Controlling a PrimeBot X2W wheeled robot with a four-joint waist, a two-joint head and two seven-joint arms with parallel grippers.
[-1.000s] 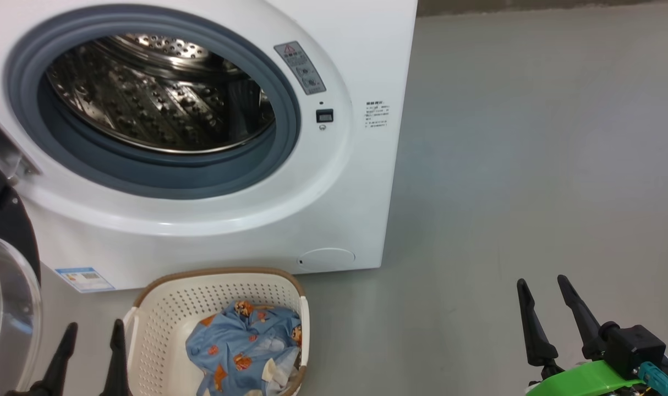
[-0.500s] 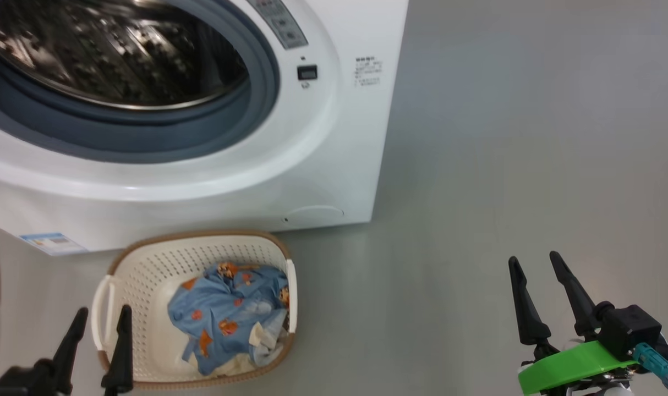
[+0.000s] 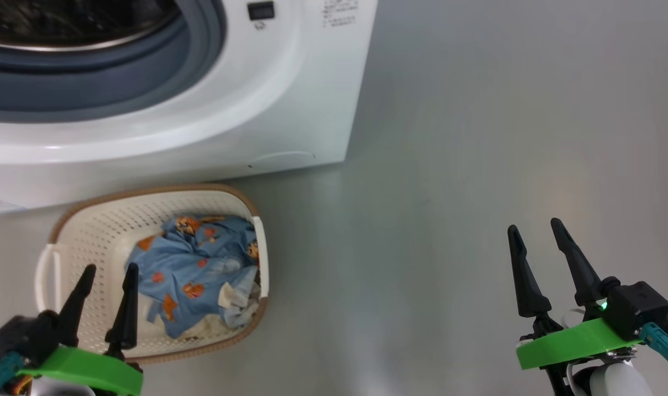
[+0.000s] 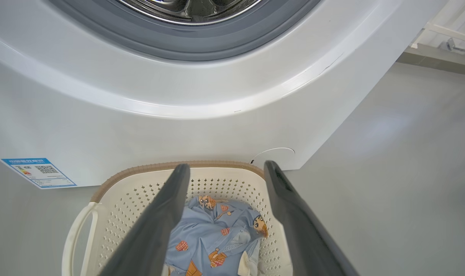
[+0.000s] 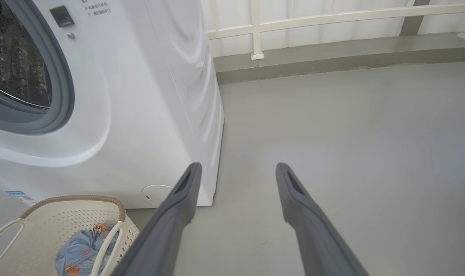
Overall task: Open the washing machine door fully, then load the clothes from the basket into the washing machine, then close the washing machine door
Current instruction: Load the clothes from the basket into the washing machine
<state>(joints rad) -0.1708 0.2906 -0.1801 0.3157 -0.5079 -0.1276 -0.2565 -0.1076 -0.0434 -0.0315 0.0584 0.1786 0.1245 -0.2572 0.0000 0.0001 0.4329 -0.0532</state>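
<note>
Now, clothes (image 3: 193,264): a crumpled blue bear-print heap inside the basket (image 3: 147,191), bunched toward its 3 o'clock wall.
basket: on the floor (image 3: 477,137) at 8 o'clock in the head view, just beside the washing machine (image 3: 229,110), whose uncovered drum mouth sits at 11 o'clock.
left gripper (image 3: 109,270): jaws spread wide and holding nothing, at the basket's 7 o'clock corner, aimed at the fabric (the left wrist view frames the heap between the two fingers).
right gripper (image 3: 534,225): jaws likewise wide and empty, over bare floor at 4 o'clock, well apart from everything.
basket wall: the heap lies close against it, so a descending finger could catch the perforations or rim and drag or tip the basket, which looks light.
grey seal (image 3: 147,82): a pinch on one fold alone could let the rest trail, snag the rim, or drop short of this lip.
</note>
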